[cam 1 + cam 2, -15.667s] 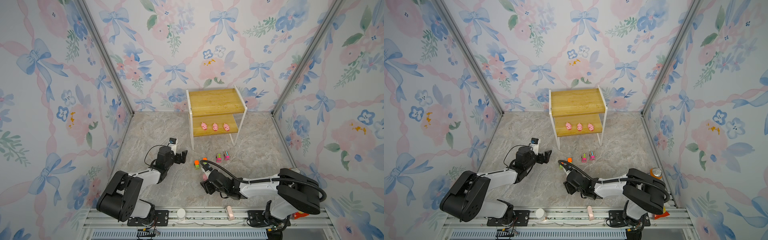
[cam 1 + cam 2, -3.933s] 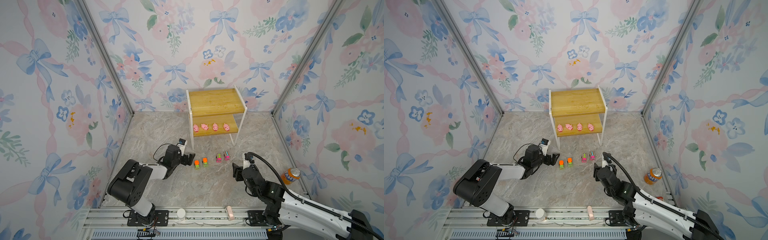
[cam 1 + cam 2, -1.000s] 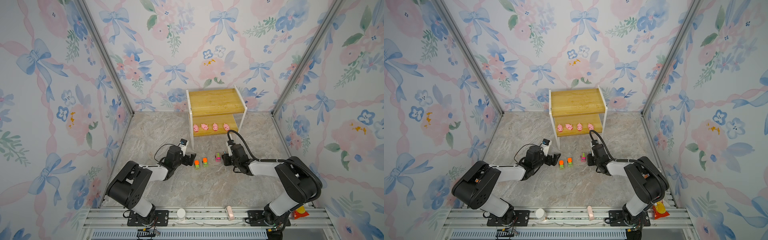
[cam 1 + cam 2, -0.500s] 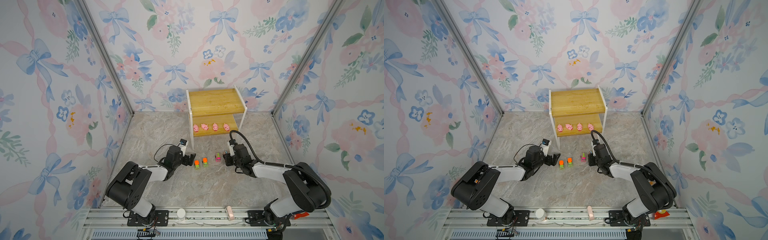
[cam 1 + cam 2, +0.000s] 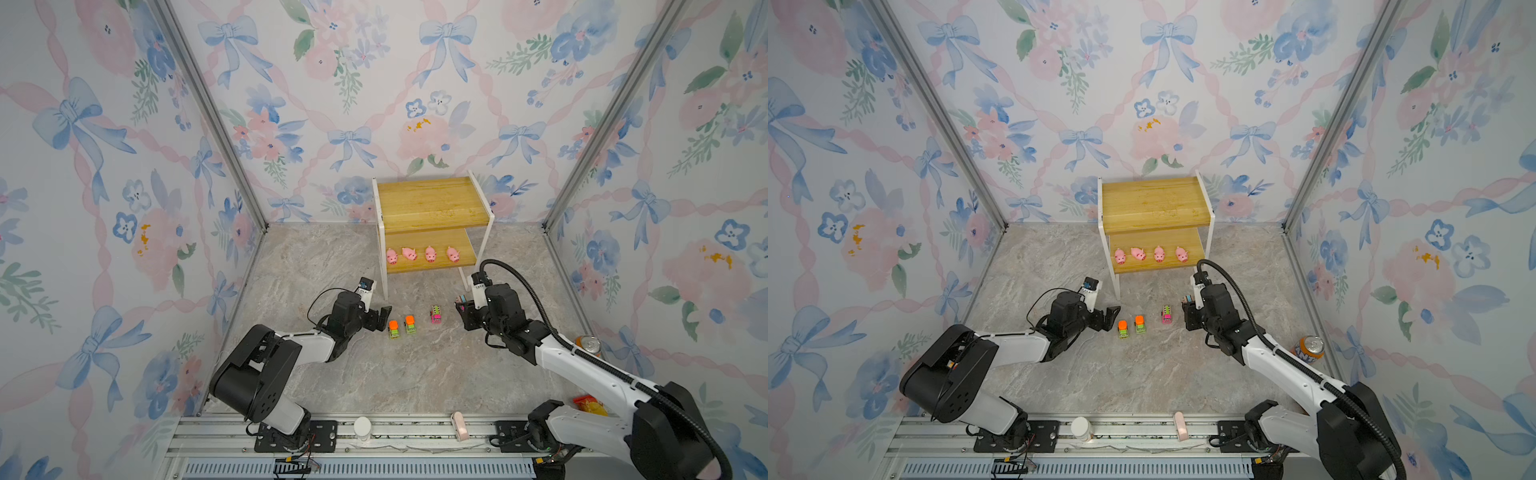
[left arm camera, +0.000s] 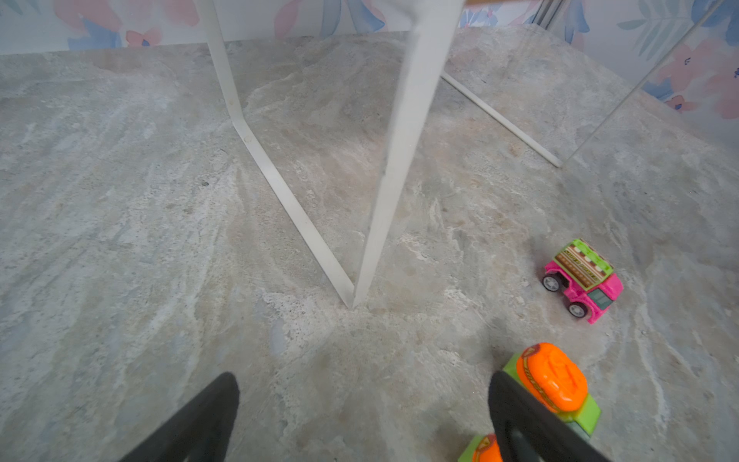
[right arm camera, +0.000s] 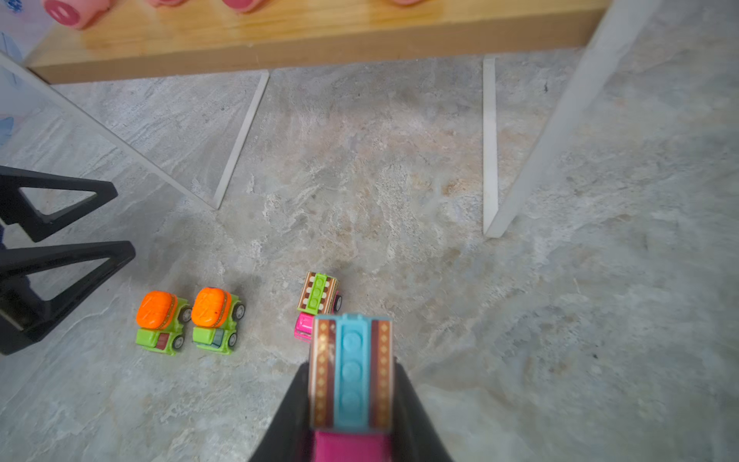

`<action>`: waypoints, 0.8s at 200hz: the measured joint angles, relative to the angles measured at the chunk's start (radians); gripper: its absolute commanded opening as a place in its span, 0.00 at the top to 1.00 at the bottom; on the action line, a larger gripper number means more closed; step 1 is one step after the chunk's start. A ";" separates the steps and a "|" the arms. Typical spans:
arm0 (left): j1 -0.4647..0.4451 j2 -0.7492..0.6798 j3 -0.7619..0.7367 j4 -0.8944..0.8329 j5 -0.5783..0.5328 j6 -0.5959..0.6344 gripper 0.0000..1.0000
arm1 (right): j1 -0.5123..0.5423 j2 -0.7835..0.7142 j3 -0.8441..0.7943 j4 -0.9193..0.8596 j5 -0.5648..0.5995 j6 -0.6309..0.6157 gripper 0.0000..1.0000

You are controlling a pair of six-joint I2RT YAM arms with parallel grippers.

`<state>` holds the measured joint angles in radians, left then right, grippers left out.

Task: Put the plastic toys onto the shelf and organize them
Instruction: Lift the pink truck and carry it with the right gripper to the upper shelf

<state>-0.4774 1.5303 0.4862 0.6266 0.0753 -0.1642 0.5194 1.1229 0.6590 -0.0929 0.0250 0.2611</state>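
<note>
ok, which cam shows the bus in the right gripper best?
Right wrist view: the bus is close up, blue roof visible, clamped in the right gripper. Both top views show it as a tiny speck. Left wrist view misses it.

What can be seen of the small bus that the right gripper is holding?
The blue-roofed bus is a tiny toy, plastic by its look. Its roof bears a light blue strip with round studs between two brown bands with a diamond pattern; the body is magenta. Its wheels are hidden. The right gripper is shut on it, and its black fingers press the two long sides. The bus seems to hang well above the floor, in front of the shelf.
</note>
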 measured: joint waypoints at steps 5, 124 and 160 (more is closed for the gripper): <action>0.000 0.000 0.000 0.000 0.000 0.000 0.02 | 0.001 -0.017 0.012 -0.022 0.000 0.000 0.76; 0.000 -0.042 -0.002 0.000 0.004 0.000 0.02 | 0.009 0.118 0.922 -0.579 0.055 -0.072 0.73; 0.000 -0.043 -0.002 0.000 0.019 -0.001 0.02 | -0.083 0.251 1.170 -0.667 0.055 -0.086 0.73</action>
<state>-0.4778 1.4872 0.4839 0.6262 0.0948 -0.1650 0.4362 1.3743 1.8290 -0.7601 0.0795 0.1753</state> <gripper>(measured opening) 0.979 0.280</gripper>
